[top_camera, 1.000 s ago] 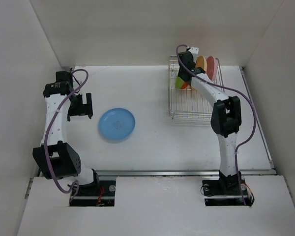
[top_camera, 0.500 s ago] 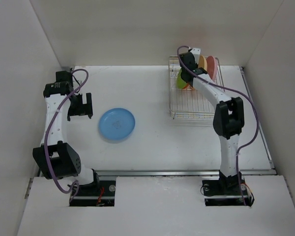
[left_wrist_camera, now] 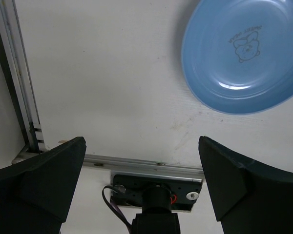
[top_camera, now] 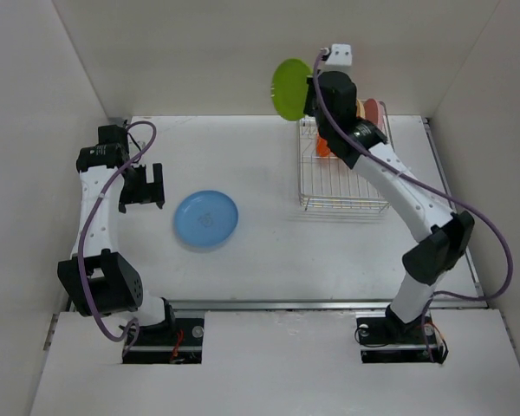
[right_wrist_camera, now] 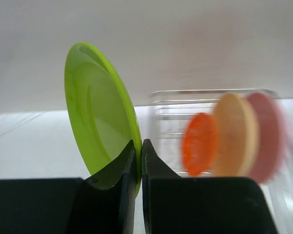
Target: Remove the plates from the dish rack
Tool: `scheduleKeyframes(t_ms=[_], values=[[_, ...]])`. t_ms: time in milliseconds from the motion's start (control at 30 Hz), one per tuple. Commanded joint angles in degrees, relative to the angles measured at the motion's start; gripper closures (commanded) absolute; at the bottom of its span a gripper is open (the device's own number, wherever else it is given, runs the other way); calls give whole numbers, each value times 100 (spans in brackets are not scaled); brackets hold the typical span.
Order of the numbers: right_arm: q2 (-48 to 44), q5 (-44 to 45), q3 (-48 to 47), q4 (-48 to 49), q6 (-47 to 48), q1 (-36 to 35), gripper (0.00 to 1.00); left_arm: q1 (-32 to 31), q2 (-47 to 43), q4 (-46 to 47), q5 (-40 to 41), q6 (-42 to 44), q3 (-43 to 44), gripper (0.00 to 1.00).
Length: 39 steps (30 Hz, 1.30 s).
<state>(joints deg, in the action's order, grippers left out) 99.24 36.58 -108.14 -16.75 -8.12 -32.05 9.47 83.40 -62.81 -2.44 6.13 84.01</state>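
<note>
In dish rack [top_camera: 338,186], 3 plates [right_wrist_camera: 234,134] blurred, part-hidden by R arm [top_camera: 394,178]

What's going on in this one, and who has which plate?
The right gripper is shut on the rim of the lime green plate and holds it on edge in the air, near the far left corner of the dish rack. Three plates stand in the rack: the orange-red plate, the tan-orange plate and the pink plate. The blue plate lies flat on the table. The left gripper hangs open beside it, holding nothing.
</note>
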Motion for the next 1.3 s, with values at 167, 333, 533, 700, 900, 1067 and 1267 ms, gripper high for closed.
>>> scheduleKeyframes(t_ms=[167,333,533,700,900,1067,1267], values=[[2554,-4437,-1234,-82,-882,23,100,19,-315,-65,-90,55,-77,0],[3355,-5747,-1527,452,-1692,147,100,19,-315,-65,-38,55,-139,0],[3962,-5925,-1473,603,-2492,331,94,19,-210,-12,-99,55,-192,0],[4156,-5733,-1473,182,-2616,384,59,19,-210,-12,-152,108,-192,0],[3490,-5154,-1184,-223,-2309,437,35,19,-210,-65,-152,108,-192,0],[2007,-3354,-902,-784,-1492,489,30,19,-210,-65,-205,108,-139,0],[1729,-882,-1129,-1610,-806,1016,26,19,-210,-65,-310,160,-87,0]])
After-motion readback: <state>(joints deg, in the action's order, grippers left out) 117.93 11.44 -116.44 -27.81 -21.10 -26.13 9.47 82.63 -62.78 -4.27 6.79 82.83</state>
